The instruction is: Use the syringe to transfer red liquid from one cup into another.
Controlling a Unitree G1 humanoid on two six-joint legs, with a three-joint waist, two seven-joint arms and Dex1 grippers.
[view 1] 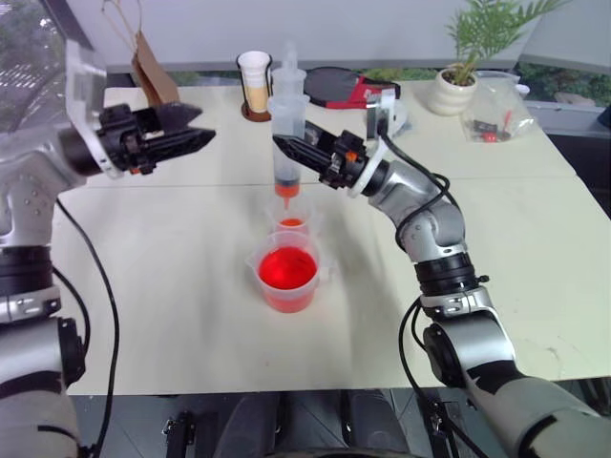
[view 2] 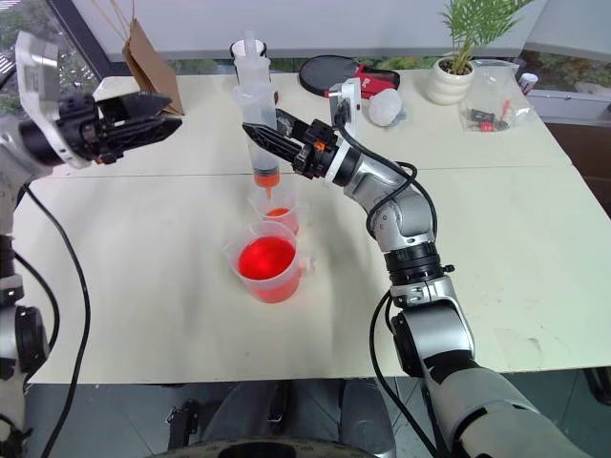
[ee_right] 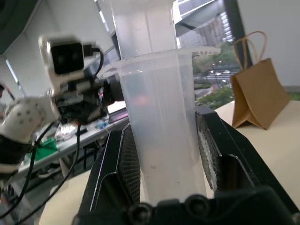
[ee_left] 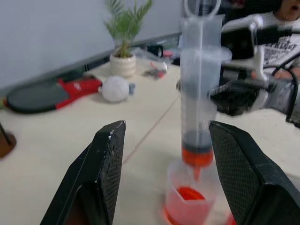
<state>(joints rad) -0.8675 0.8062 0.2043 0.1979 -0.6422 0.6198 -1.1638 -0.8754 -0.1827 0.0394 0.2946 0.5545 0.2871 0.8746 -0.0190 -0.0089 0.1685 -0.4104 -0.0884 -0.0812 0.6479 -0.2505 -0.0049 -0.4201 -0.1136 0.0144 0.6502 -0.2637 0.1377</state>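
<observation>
The left gripper [view 1: 196, 134] hovers with jaws wide apart and empty, apparently placed to reach the plunger. The syringe [view 1: 286, 143] stands upright over the small cup [view 1: 291, 221], tip just above it for discharge, with the beaker [view 1: 286, 272] of red liquid [view 1: 284, 267] just beside on the tabletop [view 1: 172, 277]. The right gripper [view 1: 291, 151] has its jaws clamped on the syringe barrel, keeping it vertical.

I see bare cream table [view 1: 172, 248] left of the two clear plastic cups [view 1: 286, 267]. Behind them, a white-and-tan cup [view 1: 254, 84] blocks passage.
</observation>
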